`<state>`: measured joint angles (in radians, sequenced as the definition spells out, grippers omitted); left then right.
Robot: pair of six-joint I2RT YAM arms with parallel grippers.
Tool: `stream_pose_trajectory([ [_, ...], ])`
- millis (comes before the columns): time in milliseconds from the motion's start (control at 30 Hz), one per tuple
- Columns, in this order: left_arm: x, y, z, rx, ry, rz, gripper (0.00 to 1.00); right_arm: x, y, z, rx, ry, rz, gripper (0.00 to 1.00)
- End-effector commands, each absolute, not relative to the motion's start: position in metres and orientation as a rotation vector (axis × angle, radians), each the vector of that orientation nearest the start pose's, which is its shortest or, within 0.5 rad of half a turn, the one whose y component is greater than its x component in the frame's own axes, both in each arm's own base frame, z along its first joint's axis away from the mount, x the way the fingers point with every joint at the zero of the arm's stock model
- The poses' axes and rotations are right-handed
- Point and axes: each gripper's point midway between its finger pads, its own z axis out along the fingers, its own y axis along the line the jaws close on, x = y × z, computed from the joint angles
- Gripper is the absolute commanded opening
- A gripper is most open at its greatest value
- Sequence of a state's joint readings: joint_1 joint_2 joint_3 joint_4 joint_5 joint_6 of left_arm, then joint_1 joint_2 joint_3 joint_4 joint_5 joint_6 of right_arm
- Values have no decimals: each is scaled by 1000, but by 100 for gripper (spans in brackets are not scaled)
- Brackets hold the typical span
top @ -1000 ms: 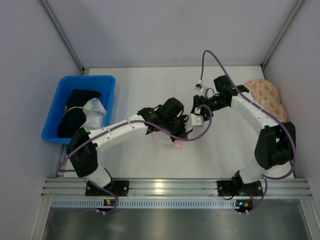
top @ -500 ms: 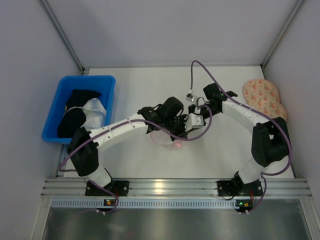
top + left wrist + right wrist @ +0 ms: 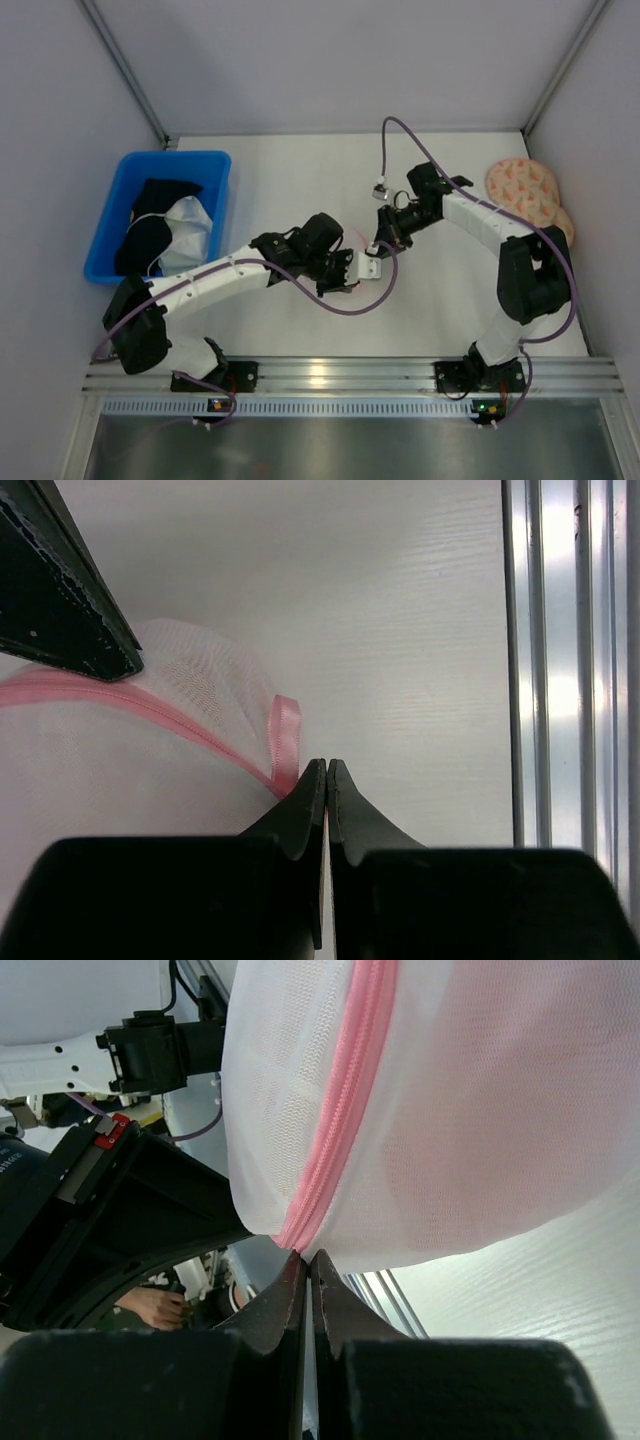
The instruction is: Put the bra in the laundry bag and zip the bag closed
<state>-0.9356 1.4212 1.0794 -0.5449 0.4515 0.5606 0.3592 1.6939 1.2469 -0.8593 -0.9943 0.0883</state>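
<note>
The laundry bag (image 3: 470,1110), white mesh with a pink zipper (image 3: 345,1090), fills the right wrist view. Only the bag's pale mesh shows right of the zipper. My right gripper (image 3: 308,1256) is shut on the zipper's lower end. In the left wrist view my left gripper (image 3: 326,766) is shut on the bag's pink edging (image 3: 285,730), with mesh (image 3: 150,740) spreading to its left. From above, both grippers meet mid-table, left (image 3: 350,272) and right (image 3: 383,240), and they cover most of the bag.
A blue bin (image 3: 120,190) holding black and white garments (image 3: 165,225) stands at the left. A peach speckled two-lobed item (image 3: 525,185) lies at the back right. The aluminium rail (image 3: 340,375) runs along the near edge.
My right gripper swung left away from the peach item and shut on the bag's zipper. My left arm drew back toward the near left, its gripper staying shut on the bag.
</note>
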Motion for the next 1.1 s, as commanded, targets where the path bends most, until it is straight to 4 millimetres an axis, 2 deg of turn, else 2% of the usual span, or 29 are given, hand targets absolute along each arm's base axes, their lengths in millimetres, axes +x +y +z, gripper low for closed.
stream_pose_trajectory([
  [0, 146, -292, 123, 1918, 1709, -710, 0, 260, 238, 164, -595, 2580, 1445, 0],
  [133, 143, -281, 114, 1954, 1714, -680, 0, 267, 234, 162, -591, 2581, 1414, 0],
  [267, 146, -282, 111, 1960, 1723, -663, 0, 272, 231, 161, -581, 2582, 1392, 0],
  [333, 151, -286, 117, 1935, 1735, -653, 14, 274, 231, 161, -581, 2574, 1386, 0],
  [367, 153, -288, 117, 1921, 1754, -653, 31, 274, 231, 159, -577, 2576, 1387, 0],
  [467, 163, -298, 131, 1869, 1761, -642, 47, 277, 232, 156, -573, 2574, 1380, 0],
  [500, 164, -299, 134, 1862, 1759, -646, 48, 278, 231, 156, -558, 2575, 1381, 0],
  [533, 167, -300, 137, 1847, 1764, -646, 54, 281, 231, 154, -555, 2564, 1376, 0],
  [567, 169, -301, 138, 1829, 1780, -649, 57, 282, 231, 153, -545, 2564, 1377, 0],
  [600, 171, -304, 144, 1815, 1774, -658, 69, 285, 230, 154, -526, 2558, 1377, 0],
  [667, 176, -304, 152, 1765, 1791, -682, 73, 289, 230, 154, -519, 2542, 1372, 0],
  [700, 179, -305, 158, 1742, 1793, -692, 88, 292, 228, 154, -503, 2540, 1365, 0],
  [867, 204, -298, 168, 1568, 1893, -718, 90, 317, 217, 149, -427, 2507, 1269, 0],
  [1067, 247, -285, 174, 1332, 2005, -724, 93, 376, 188, 145, -265, 2419, 1146, 0],
])
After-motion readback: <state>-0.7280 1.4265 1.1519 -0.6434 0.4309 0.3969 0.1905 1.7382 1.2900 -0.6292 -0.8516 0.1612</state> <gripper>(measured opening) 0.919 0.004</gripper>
